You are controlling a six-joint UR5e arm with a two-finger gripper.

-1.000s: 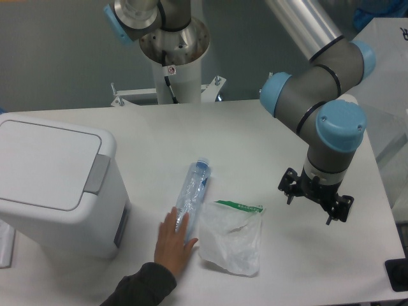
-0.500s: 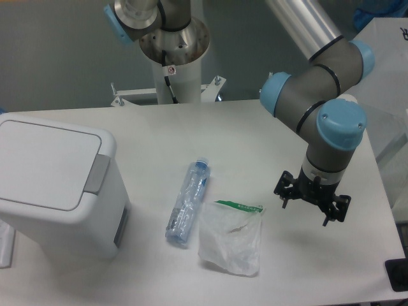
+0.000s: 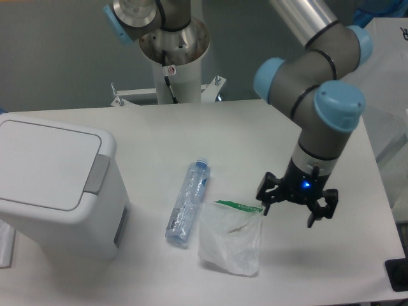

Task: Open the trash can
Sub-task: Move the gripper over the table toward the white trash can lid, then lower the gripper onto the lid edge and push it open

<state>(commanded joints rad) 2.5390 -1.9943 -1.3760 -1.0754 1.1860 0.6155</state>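
The trash can (image 3: 54, 185) is a large white boxy bin at the left of the table, its flat lid down and a grey push-tab (image 3: 97, 174) on the right rim. My gripper (image 3: 297, 205) hangs above the table at the right, far from the can, pointing down with a blue light lit on it. Its fingers stand spread apart with nothing between them.
A crushed clear plastic bottle with a blue cap (image 3: 188, 201) lies mid-table. A clear plastic bag with a green strip (image 3: 232, 237) lies just right of it, close to the gripper's left side. The arm's base column (image 3: 173, 70) stands at the back.
A person's hand that lay on the bottle has withdrawn out of view. The gripper has shifted left toward the bag and a blue light now shows on it.
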